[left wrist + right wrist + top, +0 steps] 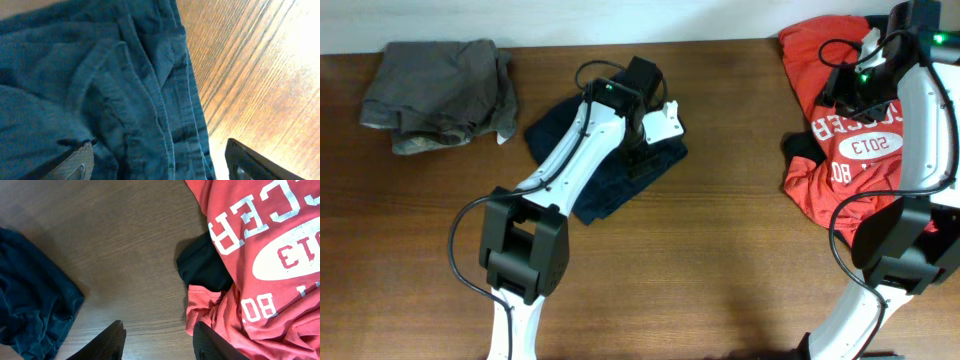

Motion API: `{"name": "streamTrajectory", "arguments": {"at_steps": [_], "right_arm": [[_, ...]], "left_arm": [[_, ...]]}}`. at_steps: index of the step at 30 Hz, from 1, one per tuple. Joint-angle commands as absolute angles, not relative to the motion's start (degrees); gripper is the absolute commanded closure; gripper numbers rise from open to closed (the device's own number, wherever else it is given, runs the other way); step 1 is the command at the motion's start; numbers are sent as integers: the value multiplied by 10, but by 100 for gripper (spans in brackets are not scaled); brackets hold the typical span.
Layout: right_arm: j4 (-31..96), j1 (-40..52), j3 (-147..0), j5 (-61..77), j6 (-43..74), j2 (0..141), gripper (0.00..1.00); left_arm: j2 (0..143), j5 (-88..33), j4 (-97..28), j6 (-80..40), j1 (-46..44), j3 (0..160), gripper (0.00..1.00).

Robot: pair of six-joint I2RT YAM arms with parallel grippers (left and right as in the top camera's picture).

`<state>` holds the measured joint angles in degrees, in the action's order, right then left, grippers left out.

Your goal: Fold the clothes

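Note:
The dark navy shorts lie crumpled at the table's middle, partly under my left arm. My left gripper is open low over them; in the left wrist view its fingers straddle the shorts' seamed edge. The red jersey with white lettering lies at the far right, with a black garment under it. My right gripper is open and empty above bare table beside the red jersey. The grey-brown garment lies bunched at the far left.
The wooden table shows bare in front and between the shorts and the jersey. The right arm's base stands at the front right, the left arm's base at the front left.

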<state>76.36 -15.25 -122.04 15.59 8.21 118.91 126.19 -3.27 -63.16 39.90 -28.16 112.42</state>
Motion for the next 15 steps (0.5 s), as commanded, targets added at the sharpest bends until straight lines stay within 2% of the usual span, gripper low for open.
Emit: {"name": "streamTrajectory", "arguments": {"at_steps": [1,8,15], "right_arm": [[766,-154,-1228,161,77,1184,51],[768,-154,-1227,161,77,1184,50],[767,-154,-1227,161,77,1184,50]], "left_arm": [[1280,-46,-617,408,-279,1104,15],[1336,12,-608,385,-279,1099,15],[1348,17,-617,375,-279,1099,15]]}}
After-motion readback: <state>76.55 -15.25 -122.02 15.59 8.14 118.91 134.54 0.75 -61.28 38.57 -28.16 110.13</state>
